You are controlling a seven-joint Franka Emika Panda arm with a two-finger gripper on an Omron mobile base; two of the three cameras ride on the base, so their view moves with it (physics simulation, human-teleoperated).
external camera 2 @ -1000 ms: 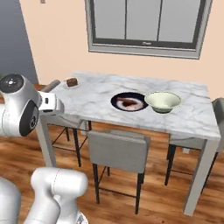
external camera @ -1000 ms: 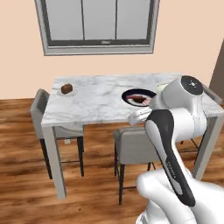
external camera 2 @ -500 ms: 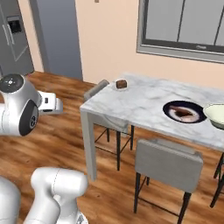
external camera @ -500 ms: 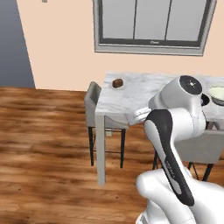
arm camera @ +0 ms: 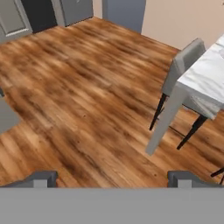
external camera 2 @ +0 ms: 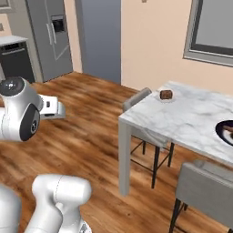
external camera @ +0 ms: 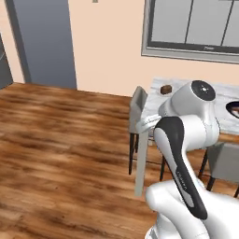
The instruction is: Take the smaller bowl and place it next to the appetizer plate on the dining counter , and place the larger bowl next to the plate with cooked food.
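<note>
Pincer gapes empty; appetizer plate small, white, bearing brown block.

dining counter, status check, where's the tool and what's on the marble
Tool open, empty, over wood floor. Dining counter off to the side; appetizer plate near its far corner, plate with cooked food at frame edge. Grey chair at the counter's end.

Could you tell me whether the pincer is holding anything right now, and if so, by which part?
Nothing is held: the pincer stands open and empty over the wooden floor.
</note>
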